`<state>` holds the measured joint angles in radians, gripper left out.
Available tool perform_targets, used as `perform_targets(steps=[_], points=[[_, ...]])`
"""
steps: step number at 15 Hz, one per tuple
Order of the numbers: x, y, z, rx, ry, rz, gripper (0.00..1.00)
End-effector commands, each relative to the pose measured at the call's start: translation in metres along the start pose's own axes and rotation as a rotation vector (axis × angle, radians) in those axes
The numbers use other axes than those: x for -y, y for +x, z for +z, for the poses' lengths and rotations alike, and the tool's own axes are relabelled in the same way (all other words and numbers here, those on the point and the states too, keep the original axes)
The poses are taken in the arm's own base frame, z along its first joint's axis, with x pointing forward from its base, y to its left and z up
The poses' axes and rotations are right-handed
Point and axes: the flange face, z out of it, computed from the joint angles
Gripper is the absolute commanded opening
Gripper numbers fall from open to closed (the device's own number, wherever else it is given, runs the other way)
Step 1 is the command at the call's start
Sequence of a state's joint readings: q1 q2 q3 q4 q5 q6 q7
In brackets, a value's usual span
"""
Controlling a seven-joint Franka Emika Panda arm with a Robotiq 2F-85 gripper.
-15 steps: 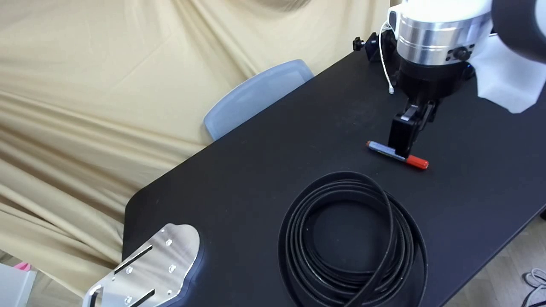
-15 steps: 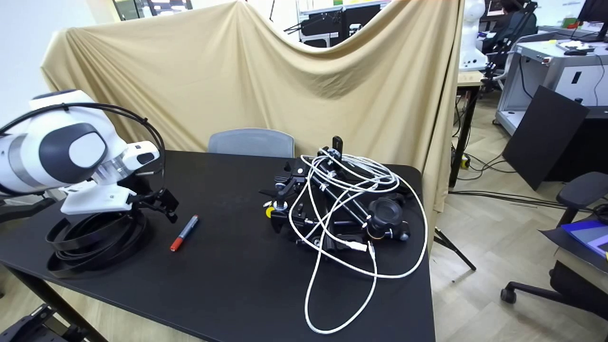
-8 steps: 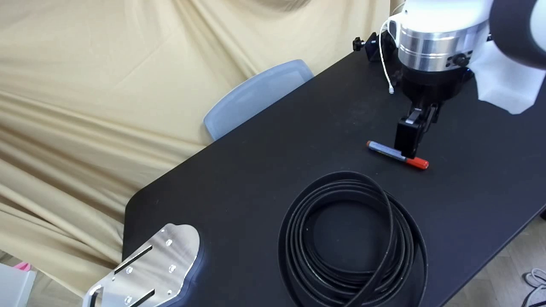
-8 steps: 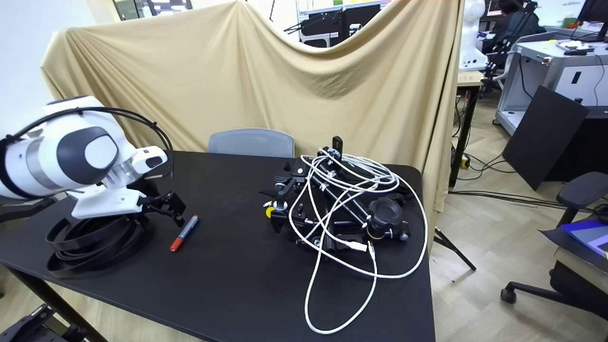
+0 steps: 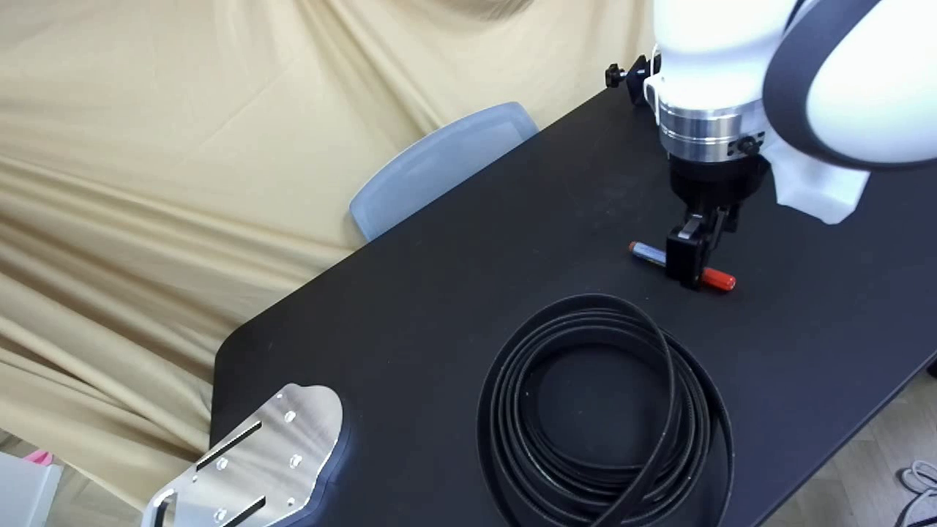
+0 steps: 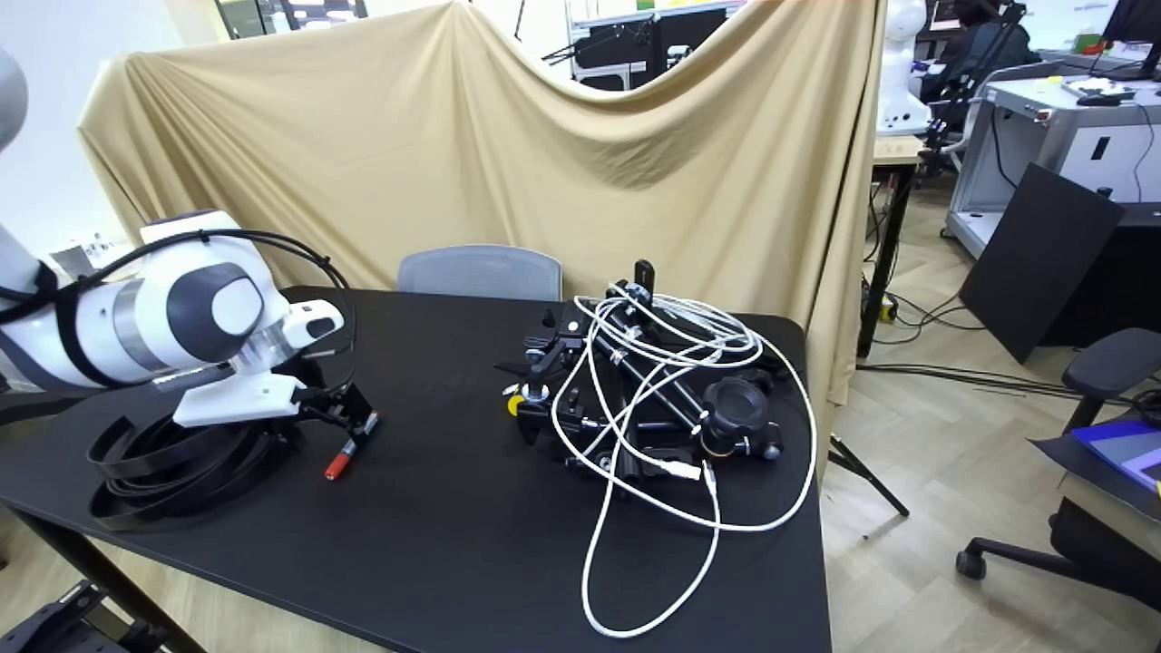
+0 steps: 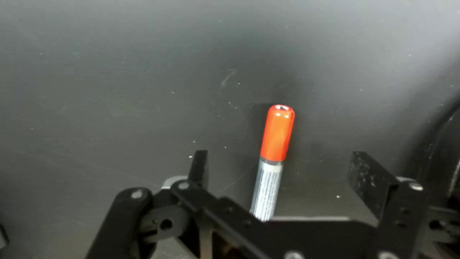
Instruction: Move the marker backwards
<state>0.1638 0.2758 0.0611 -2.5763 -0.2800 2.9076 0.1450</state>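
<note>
The red-capped marker (image 7: 272,160) lies on the black table (image 5: 410,315), at one o'clock from the black cable coil (image 5: 505,417) in an exterior view, its cap (image 5: 719,279) pointing to about four o'clock there. In the wrist view the cap points just past twelve, and the gripper (image 7: 279,162) has its fingers (image 7: 199,169) spread wide with nothing in their grasp: one finger stands at nine o'clock of the barrel (image 7: 266,190), the other finger (image 7: 372,185) at three, a gap on either side. The marker appears nearer the nine o'clock finger. It should be light, stiff and hard to crush, but its smooth-looking barrel is likely to roll or slip under an uneven push. The best hold looks to be squarely across the barrel near mid-length, where it should balance; a pinch on the cap alone might pull it loose. The nine o'clock finger will probably meet it first and nudge it toward three, so a slow, light squeeze with fingertips low to the table seems wise.
</note>
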Motion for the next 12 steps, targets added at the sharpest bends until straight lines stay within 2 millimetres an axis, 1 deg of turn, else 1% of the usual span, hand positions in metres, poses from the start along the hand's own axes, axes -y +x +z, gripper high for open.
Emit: perform_targets(steps=[1,2,3,4,5,6,7,12], points=[[0.008,0.016,0.018,0.031,0.032,0.09,1.0],[0.008,0.019,0.021,0.037,0.037,0.119,1.0],[0.009,0.021,0.024,0.043,0.046,0.142,0.92],[0.009,0.023,0.027,0.046,0.052,0.158,0.74],[0.008,0.025,0.028,0.042,0.056,0.178,0.68],[0.006,0.027,0.029,0.04,0.059,0.191,0.6],[0.005,0.029,0.029,0.036,0.06,0.204,0.53],[-0.002,0.035,0.019,0.002,0.059,0.236,0.19]])
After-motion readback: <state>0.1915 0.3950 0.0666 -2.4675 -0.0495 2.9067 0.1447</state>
